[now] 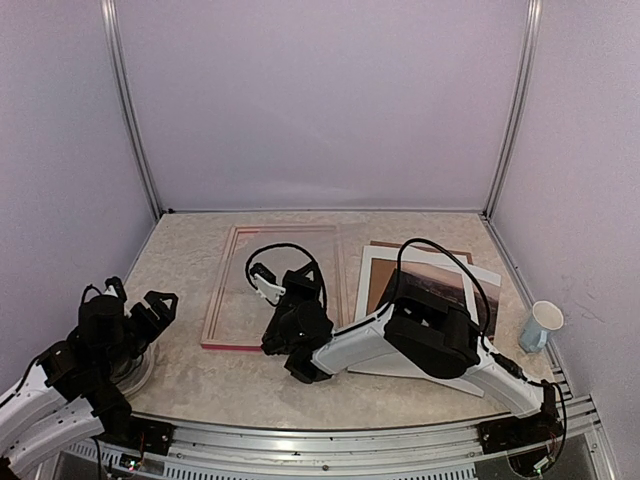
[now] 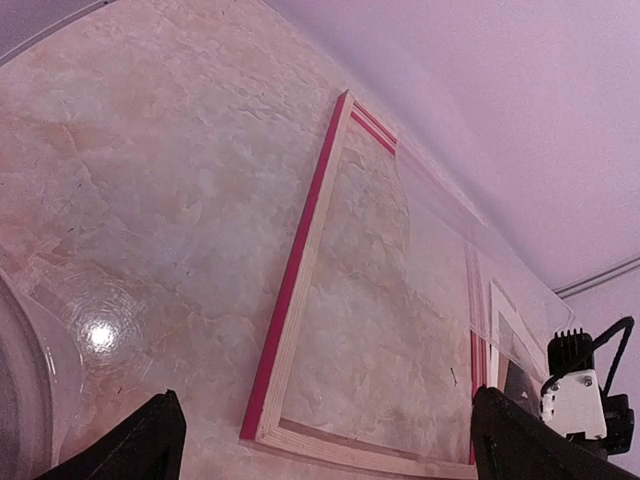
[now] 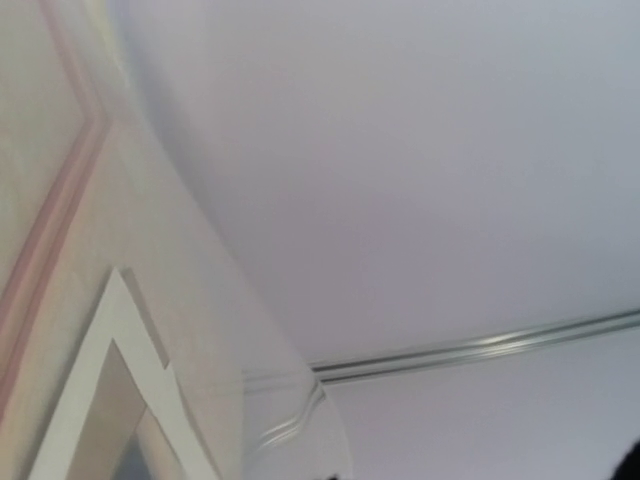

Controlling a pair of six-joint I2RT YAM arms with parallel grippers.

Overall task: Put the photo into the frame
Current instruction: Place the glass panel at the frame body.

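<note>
The frame [image 1: 222,300] lies flat left of centre, its pink-red moulding and pale wood edge also plain in the left wrist view [image 2: 290,300]. A clear sheet [image 1: 290,250] stands tilted over it, near edge lifted, and my right gripper [image 1: 290,300] is shut on it. In the right wrist view the sheet [image 3: 290,420] rises from the bottom edge; the fingers are hidden. The photo [image 1: 432,272] lies right of the frame under a white mat [image 1: 375,272], partly covered by my right arm. My left gripper [image 1: 140,298] [image 2: 335,445] hangs open and empty at the near left.
A brown backing board [image 1: 420,246] shows behind the mat. A white and blue cup [image 1: 541,326] stands at the right edge. A clear round stand [image 2: 30,380] sits under my left arm. Purple walls close in the table on three sides.
</note>
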